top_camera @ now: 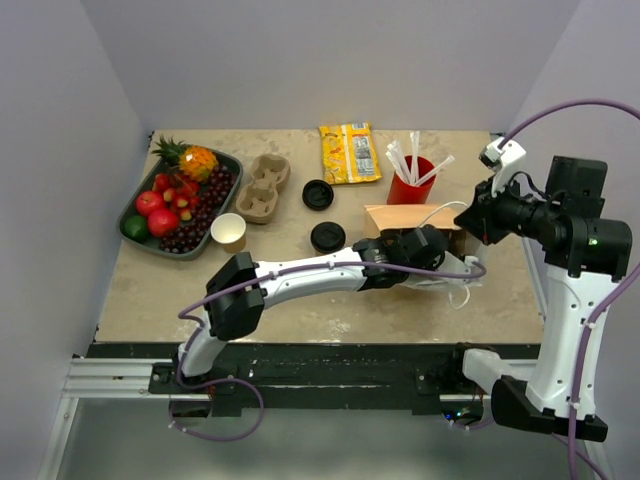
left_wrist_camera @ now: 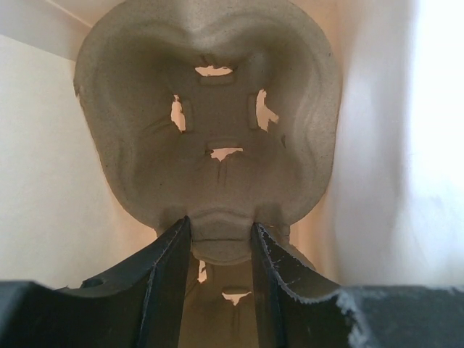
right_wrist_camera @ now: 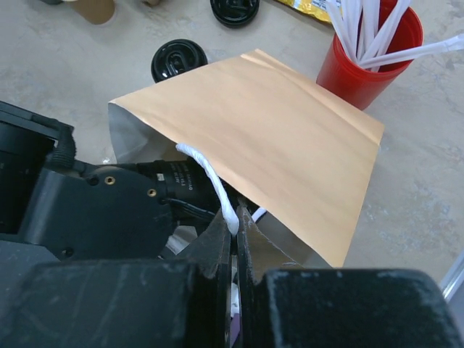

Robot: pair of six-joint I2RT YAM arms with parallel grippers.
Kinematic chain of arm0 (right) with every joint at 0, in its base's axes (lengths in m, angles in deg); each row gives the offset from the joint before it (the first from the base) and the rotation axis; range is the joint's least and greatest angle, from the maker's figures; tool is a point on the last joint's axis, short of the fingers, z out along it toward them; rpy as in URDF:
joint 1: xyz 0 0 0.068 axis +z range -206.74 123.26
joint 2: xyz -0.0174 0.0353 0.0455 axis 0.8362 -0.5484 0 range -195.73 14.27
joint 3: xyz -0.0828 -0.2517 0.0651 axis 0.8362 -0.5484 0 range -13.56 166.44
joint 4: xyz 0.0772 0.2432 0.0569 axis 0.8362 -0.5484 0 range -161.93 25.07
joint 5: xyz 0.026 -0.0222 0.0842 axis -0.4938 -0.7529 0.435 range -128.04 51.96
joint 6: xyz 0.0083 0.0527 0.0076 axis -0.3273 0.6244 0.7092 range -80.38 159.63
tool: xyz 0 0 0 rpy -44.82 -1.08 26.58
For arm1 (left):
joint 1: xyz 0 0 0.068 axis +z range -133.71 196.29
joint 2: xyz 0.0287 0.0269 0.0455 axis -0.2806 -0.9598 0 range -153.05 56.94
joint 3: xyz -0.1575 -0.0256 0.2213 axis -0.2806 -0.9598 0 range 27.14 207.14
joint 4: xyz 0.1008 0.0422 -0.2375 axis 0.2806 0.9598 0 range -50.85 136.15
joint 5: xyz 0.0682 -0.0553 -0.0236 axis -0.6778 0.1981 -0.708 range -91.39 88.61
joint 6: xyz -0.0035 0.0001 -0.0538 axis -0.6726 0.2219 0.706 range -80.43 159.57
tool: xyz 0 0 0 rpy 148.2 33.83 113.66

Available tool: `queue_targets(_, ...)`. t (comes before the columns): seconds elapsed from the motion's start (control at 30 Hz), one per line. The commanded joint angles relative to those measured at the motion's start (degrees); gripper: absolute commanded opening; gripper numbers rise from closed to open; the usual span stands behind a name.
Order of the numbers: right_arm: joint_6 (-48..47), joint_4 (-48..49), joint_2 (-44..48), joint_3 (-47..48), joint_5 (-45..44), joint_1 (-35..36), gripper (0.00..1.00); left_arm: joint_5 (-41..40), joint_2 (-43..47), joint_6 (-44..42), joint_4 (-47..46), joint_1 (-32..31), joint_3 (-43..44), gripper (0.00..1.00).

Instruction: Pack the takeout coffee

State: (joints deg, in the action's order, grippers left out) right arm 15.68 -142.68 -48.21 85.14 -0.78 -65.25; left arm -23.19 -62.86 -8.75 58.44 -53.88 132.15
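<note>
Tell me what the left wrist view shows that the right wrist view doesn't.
Left wrist only: the cup carrier, gripped at its middle by the left gripper, inside the paper bag. Right wrist only: the bag's brown outside, its white handle pinched in the right gripper, the red cup of straws, a round black lid, and the left arm in the bag's mouth. Both: the paper bag, seen from inside and from outside.

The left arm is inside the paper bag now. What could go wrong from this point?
1. The right gripper pinches only the thin white handle; if it slips, the mouth of the paper bag may collapse.
2. The left gripper holds the cup carrier deep inside; pulling back before releasing fully could drag the carrier out with it.
3. The red cup of straws stands close behind the bag; a push may tip it.
</note>
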Motion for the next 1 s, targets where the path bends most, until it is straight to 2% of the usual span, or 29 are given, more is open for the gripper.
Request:
queue_targets(0.0, 2.4, -2.0, 1.7, 2.6, 3.4, 0.2, 0.00, -1.1, -2.4, 0.2, 1.8, 0.8, 4.3, 0.00)
queue_targets(0.17, 4.9, -1.8, 3.7, 0.0, 3.3, 0.2, 0.00, -2.0, -4.9, 1.3, 1.7, 0.8, 5.0, 0.00)
queue_targets(0.27, 5.6, -2.5, 3.4, 1.8, 3.3, 0.3, 0.00, -3.2, -6.0, 0.7, 1.0, 1.4, 5.9, 0.00)
queue_targets(0.47, 5.1, -2.6, 1.1, 1.9, 4.8, 0.3, 0.00, 0.7, -6.5, 1.6, -2.2, 2.7, 5.5, 0.00)
queue_targets(0.6, 3.0, -2.7, 0.8, 0.4, 9.1, 0.3, 0.00, 5.0, -6.5, 3.7, -4.9, 3.5, 4.0, 0.00)
queue_targets(0.83, 1.1, -2.7, 0.4, -1.2, 12.8, 0.3, 0.00, 9.2, -3.5, 8.9, -17.2, 4.9, -4.8, 0.00)
queue_targets(0.97, 1.6, -2.8, 0.0, -0.9, 14.0, 0.3, 0.00, 9.0, -6.0, 9.6, -15.2, 5.0, -3.0, 0.00)
